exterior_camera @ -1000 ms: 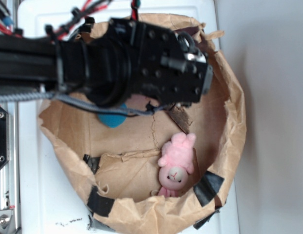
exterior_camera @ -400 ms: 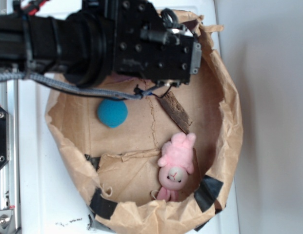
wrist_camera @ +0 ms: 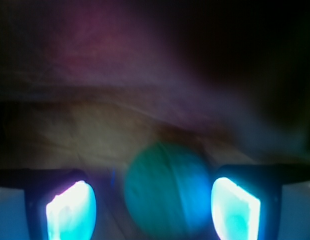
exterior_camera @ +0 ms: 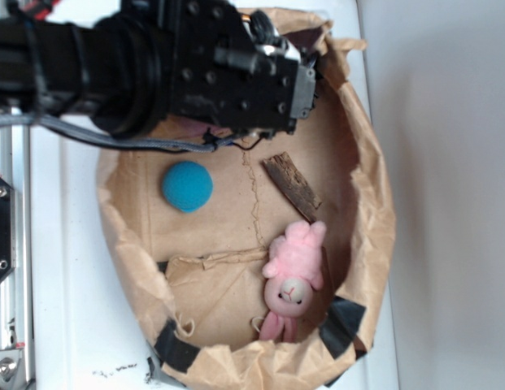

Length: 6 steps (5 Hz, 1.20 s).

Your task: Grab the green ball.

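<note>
So the biggest thing being shown in the exterior view is the crumpled brown paper bag (exterior_camera: 374,162), rolled down into a bowl shape and sitting on a white surface (exterior_camera: 65,325), with black tape patches (exterior_camera: 346,323) being seen along its near rim. The black robot arm (exterior_camera: 154,65) is being stretched in from the left across the far part of the bag, and its body is covering that far-left stretch of the interior. The green ball is being seen from this angle.

In the wrist view the gripper (wrist_camera: 152,205) is being shown with its fingers (wrist_camera: 70,210) spread apart, one glowing pad at the left and one at the right. The green ball (wrist_camera: 167,195) is being framed between them, sitting closer to the right pad, with a gap on the left side. It's blurry and dim, so whether the right pad is touching it can't be told. Paper is being seen behind it.

Further along in the exterior view, a pink plush bunny (exterior_camera: 293,276) is lying at the near right of the bag floor. The green ball (exterior_camera: 187,186) is resting at the left, near the arm's edge. A brown bark-like strip (exterior_camera: 291,185) is lying tilted just beyond the bunny.
</note>
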{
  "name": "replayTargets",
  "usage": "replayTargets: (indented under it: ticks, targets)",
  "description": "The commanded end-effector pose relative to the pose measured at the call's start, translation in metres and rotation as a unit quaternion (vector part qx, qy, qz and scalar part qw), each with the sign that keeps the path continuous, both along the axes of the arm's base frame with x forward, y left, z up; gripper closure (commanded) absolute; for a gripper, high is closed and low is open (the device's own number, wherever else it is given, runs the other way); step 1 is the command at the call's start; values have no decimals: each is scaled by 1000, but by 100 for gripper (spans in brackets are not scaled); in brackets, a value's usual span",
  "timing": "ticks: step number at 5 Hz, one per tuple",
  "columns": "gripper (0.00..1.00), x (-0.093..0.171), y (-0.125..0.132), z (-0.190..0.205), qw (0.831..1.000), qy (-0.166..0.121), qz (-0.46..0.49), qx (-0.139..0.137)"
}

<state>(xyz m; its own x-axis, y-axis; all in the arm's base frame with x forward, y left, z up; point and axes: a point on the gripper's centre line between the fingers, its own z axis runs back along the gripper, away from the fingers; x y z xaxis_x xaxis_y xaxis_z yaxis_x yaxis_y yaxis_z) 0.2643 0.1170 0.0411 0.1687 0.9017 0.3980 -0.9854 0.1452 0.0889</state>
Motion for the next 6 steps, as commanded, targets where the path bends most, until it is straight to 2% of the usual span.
replayTargets:
  ticks: [1,2,3,4,5,6]
  targets:
    - [100,-12,17,-6,999,-43,9,20]
    - [100,-15,17,-2,999,-44,15,12]
    - [100,-28,14,8,998,-65,-2,4]
    - [100,-39,12,24,998,-67,-12,-15]
    - [100,-32,4,43,996,-65,-33,-44]
    - [100,-24,-6,66,992,-45,-76,-94]
